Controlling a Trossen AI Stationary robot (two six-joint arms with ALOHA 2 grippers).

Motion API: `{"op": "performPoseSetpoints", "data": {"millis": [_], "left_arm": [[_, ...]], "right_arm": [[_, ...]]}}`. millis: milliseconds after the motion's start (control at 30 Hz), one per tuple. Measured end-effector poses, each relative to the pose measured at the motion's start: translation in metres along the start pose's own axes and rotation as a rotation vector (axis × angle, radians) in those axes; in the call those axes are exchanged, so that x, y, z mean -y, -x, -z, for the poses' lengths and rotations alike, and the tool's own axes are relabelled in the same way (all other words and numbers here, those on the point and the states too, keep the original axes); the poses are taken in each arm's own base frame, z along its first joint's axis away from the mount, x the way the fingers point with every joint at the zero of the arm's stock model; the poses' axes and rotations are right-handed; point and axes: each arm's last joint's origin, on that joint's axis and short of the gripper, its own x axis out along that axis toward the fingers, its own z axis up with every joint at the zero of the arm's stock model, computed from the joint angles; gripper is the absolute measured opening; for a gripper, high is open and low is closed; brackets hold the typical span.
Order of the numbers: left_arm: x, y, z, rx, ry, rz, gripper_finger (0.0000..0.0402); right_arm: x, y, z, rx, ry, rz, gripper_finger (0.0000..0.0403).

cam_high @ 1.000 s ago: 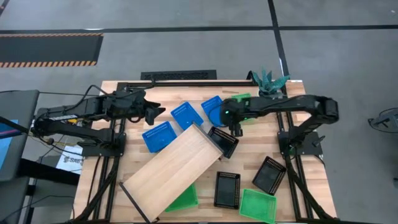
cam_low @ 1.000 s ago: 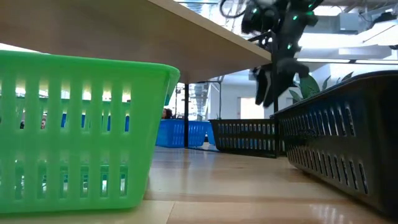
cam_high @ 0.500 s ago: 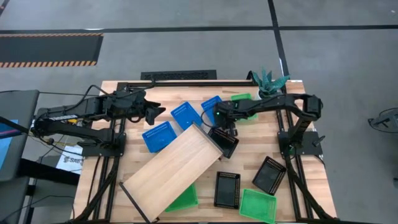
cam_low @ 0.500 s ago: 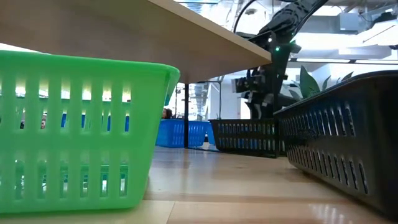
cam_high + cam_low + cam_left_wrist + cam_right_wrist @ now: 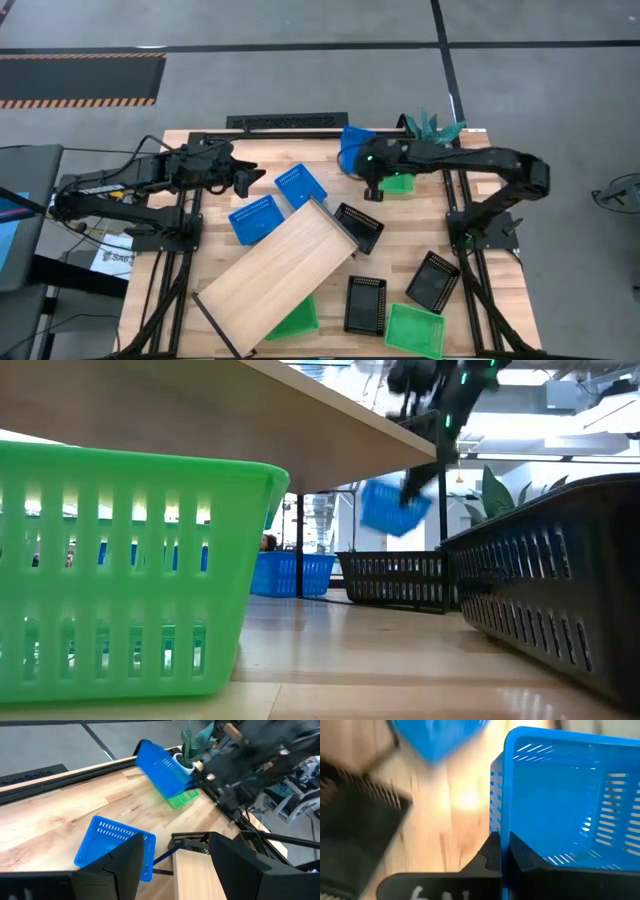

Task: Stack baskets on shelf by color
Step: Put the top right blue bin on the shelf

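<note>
Slatted tabletop (image 5: 200, 150), right tool (image 5: 362, 172) pinching lifted blue basket (image 5: 353, 146), left tool (image 5: 252, 178) spread.

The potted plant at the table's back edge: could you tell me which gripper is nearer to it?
Right. The right gripper, shut on a blue basket, is beside the potted plant; the left gripper is farther off across the table.

A slatted wooden tabletop (image 5: 215, 172) is seen from above, set on a grey floor (image 5: 300, 80) crossed by dark lines. A plant (image 5: 432, 128) with blue-green leaves is placed at the tabletop's far right corner, and a strip of black and orange hazard striping (image 5: 80, 78) is laid on the floor beyond the far left. A dark slotted bar (image 5: 287, 121) is fixed along the far edge.
</note>
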Motion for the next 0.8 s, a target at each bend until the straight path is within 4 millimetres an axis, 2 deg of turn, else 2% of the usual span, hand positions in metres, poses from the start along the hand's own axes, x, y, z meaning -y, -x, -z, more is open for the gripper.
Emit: {"op": "performPoseSetpoints", "data": {"millis": [167,267,367,433,533,667,800], "left_arm": [[-0.006,0.002,-0.006,0.012,0.027,0.007,0.0211],[-0.009,0.005,-0.010,0.022,0.044,0.028,0.0211],[-0.011,0.013,-0.016,0.069,0.028,0.061,0.0211],[-0.014,0.021,-0.019,0.107,0.015,0.070,0.0211],[-0.018,0.032,-0.024,0.163,0.014,0.072,0.0211],[-0.024,0.048,-0.025,0.218,0.012,0.077,0.0211],[-0.028,0.061,-0.026,0.267,0.023,0.088,0.0211]], "right_arm": [[-0.003,0.068,-0.039,0.266,0.017,0.010,0.0006],[-0.020,0.101,-0.059,0.384,0.065,-0.031,0.0004],[-0.047,0.120,-0.073,0.441,0.135,-0.100,0.0005],[-0.069,0.123,-0.080,0.433,0.184,-0.156,0.0005],[-0.105,0.118,-0.087,0.409,0.267,-0.219,0.0005],[-0.145,0.102,-0.095,0.355,0.357,-0.210,0.0012],[-0.175,0.084,-0.101,0.276,0.397,-0.225,0.0015]]}}
